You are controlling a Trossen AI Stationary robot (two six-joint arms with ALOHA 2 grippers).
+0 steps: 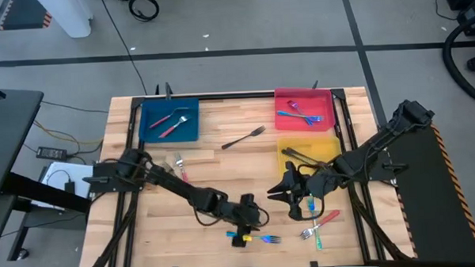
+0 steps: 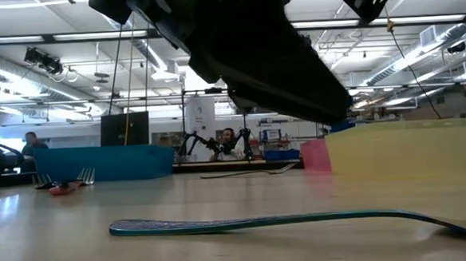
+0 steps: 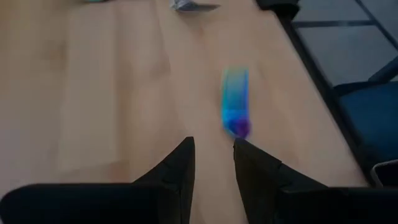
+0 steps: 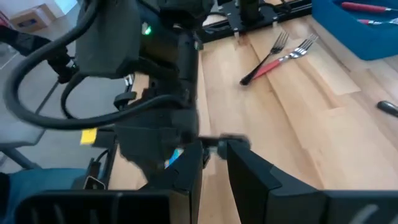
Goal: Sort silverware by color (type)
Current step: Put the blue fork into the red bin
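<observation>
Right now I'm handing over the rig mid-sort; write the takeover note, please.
Left claw: open, empty, low over the table, blue fork just ahead of it.
Right claw: beside the yellow tray, near a loose pile of red and teal forks.
Done: two red-handled forks in the blue tray; blue forks in the red tray; two dark forks in the yellow.
Left: grey fork mid-table, loose forks beside the left arm, blue fork, pile.

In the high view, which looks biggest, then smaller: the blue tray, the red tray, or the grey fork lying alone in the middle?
1. Blue tray: largest.
2. Red tray: close behind, hard to separate from the blue one.
3. Grey fork: clearly smallest.
</observation>
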